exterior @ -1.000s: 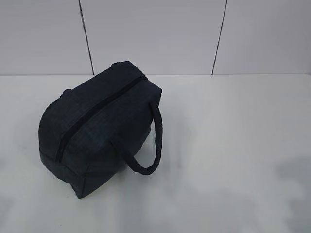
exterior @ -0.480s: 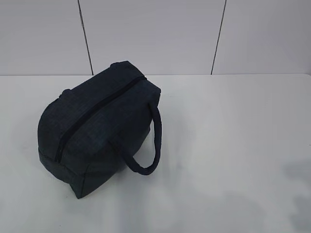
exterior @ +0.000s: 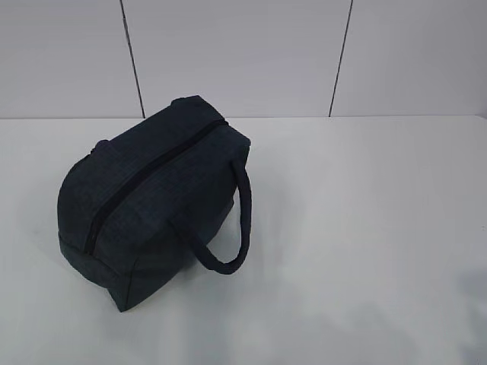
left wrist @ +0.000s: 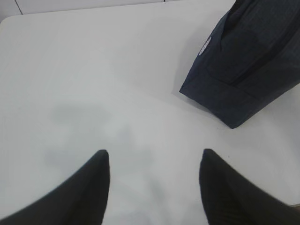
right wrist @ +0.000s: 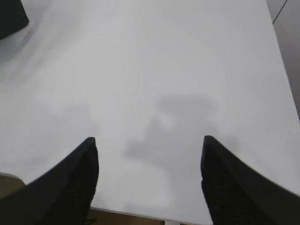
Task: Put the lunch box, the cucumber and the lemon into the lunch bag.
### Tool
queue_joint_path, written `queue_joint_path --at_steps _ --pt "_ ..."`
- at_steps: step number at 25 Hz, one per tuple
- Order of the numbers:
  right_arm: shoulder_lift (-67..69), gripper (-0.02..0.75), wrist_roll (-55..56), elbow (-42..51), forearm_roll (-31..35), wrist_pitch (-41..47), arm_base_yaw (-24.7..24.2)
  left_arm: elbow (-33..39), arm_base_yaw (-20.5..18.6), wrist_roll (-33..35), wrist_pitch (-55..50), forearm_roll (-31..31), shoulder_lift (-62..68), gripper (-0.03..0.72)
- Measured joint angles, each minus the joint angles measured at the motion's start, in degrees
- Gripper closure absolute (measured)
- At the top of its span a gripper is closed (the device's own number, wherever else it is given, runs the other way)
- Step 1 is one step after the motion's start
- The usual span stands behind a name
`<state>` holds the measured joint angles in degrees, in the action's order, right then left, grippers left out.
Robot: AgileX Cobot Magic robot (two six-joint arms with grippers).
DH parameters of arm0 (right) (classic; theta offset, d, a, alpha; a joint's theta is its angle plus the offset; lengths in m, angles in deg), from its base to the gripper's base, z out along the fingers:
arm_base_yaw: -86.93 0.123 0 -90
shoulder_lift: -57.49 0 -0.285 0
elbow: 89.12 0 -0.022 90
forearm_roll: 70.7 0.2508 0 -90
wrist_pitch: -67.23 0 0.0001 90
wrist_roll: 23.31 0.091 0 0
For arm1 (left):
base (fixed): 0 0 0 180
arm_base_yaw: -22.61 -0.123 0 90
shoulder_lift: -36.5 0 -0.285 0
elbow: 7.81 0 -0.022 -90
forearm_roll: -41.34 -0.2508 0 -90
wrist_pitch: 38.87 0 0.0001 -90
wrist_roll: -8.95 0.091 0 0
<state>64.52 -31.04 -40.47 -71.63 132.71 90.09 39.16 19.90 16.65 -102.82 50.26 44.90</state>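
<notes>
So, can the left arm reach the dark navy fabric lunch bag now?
Probably yes: its open end effector is empty, and only bare white table lies between it and the dark navy fabric lunch bag.

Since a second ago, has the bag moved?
Barely. The bag keeps its place on the table, but the whole view, wall seams included, drifts slightly left, so that looks like camera shift.

- Bench (exterior: 365, 228): white, matte, flat surface filling the lower part of the exterior view; faint grey shadows lie on it.
- Bench edges: a rounded far corner appears in the left wrist view; the near edge appears in the right wrist view.
- Wall (exterior: 236, 53): pale grey panels behind the bench, divided by two thin dark, slightly slanted seams.
</notes>
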Motion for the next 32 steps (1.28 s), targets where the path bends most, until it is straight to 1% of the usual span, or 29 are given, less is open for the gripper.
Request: queue_joint_path --at_steps 9,16,32 --pt "-0.15 0.216 0.00 0.00 -0.75 0.00 -0.41 0.00 0.00 0.00 -0.14 0.00 0.00 0.253" --pt "-0.15 0.216 0.00 0.00 -0.78 0.00 -0.41 0.00 2.10 0.00 -0.14 0.00 0.00 0.254" --pt "-0.15 0.216 0.00 0.00 -0.82 0.00 -0.41 0.00 2.10 0.00 -0.14 0.00 0.00 0.254"
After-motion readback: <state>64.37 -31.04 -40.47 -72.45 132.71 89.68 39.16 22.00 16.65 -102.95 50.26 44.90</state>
